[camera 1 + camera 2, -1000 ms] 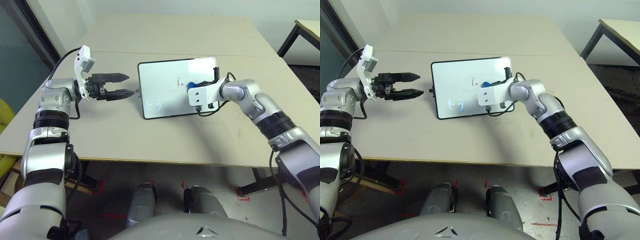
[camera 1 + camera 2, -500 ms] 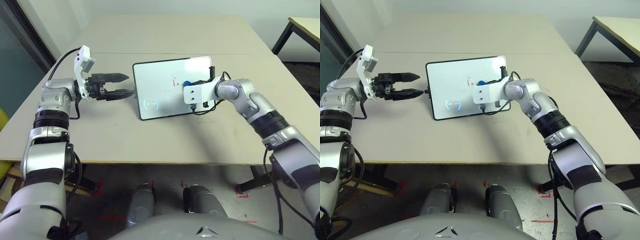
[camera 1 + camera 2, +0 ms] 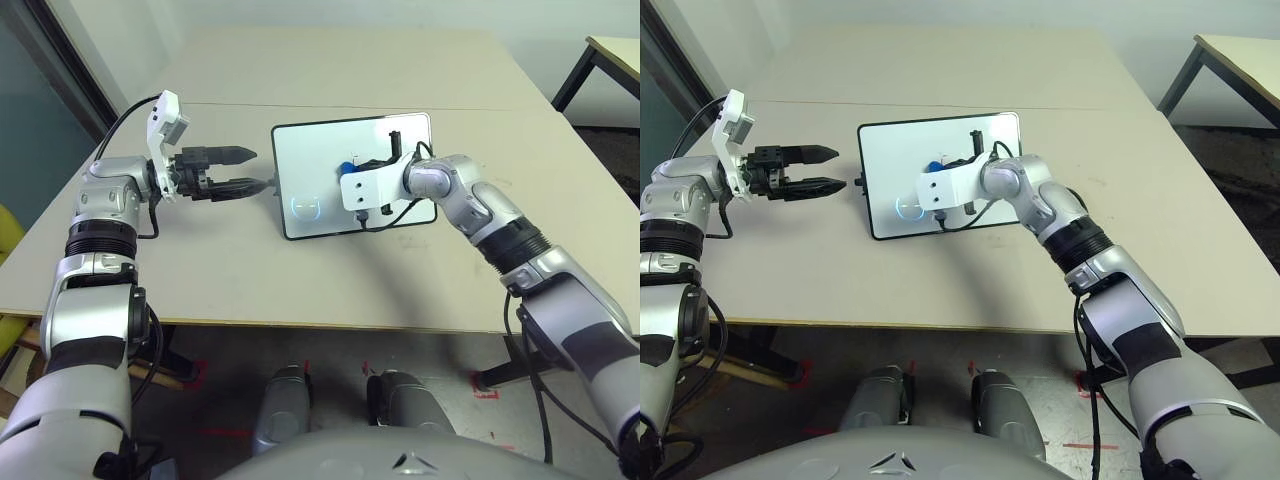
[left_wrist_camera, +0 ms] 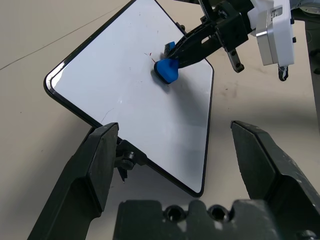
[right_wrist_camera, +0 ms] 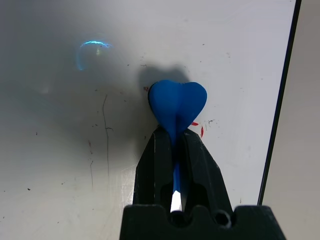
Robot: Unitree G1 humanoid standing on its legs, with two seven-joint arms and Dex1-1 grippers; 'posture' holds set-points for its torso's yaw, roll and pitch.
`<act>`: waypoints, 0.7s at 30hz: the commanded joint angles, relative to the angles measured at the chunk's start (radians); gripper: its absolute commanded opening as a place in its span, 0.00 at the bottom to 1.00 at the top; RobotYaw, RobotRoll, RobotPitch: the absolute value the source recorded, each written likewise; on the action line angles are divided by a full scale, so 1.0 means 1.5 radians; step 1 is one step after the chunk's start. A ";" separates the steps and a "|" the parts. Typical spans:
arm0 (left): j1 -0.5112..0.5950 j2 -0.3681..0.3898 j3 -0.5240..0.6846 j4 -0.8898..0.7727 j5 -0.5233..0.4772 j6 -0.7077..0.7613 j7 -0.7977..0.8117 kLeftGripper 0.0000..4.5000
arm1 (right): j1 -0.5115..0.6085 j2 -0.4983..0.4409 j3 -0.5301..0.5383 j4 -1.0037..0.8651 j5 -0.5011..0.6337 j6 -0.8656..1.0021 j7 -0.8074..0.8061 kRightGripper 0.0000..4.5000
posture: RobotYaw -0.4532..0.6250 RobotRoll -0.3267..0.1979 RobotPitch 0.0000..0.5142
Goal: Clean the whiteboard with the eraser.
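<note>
The right gripper (image 4: 172,50) is pinching the eraser (image 4: 166,70) against the whiteboard (image 3: 320,160), blue circle (image 3: 306,206) lying leftward; left gripper (image 3: 245,170) is gaping beside its frame.

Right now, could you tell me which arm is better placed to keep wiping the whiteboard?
The right. Its hand already grips the eraser against the whiteboard, beside leftover red specks. The left hand stands open off the board's left edge, holding nothing.
</note>
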 commanded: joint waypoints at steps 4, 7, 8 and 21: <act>-0.001 0.002 -0.004 0.001 0.006 -0.004 -0.001 1.00 | -0.010 -0.035 -0.004 0.038 -0.011 -0.018 -0.009 0.00 | 0.56 0.62 0.05; -0.003 0.001 -0.005 0.004 0.007 -0.006 -0.001 1.00 | -0.015 -0.053 -0.010 0.053 -0.012 -0.022 -0.015 0.00 | 0.56 0.62 0.05; -0.005 -0.001 -0.005 0.006 0.008 -0.007 0.000 1.00 | -0.018 -0.061 -0.013 0.061 -0.011 -0.023 -0.018 0.00 | 0.56 0.62 0.05; -0.009 -0.001 -0.006 0.012 0.009 -0.008 -0.002 1.00 | -0.041 -0.083 -0.019 0.101 -0.005 -0.034 -0.039 0.00 | 0.55 0.62 0.06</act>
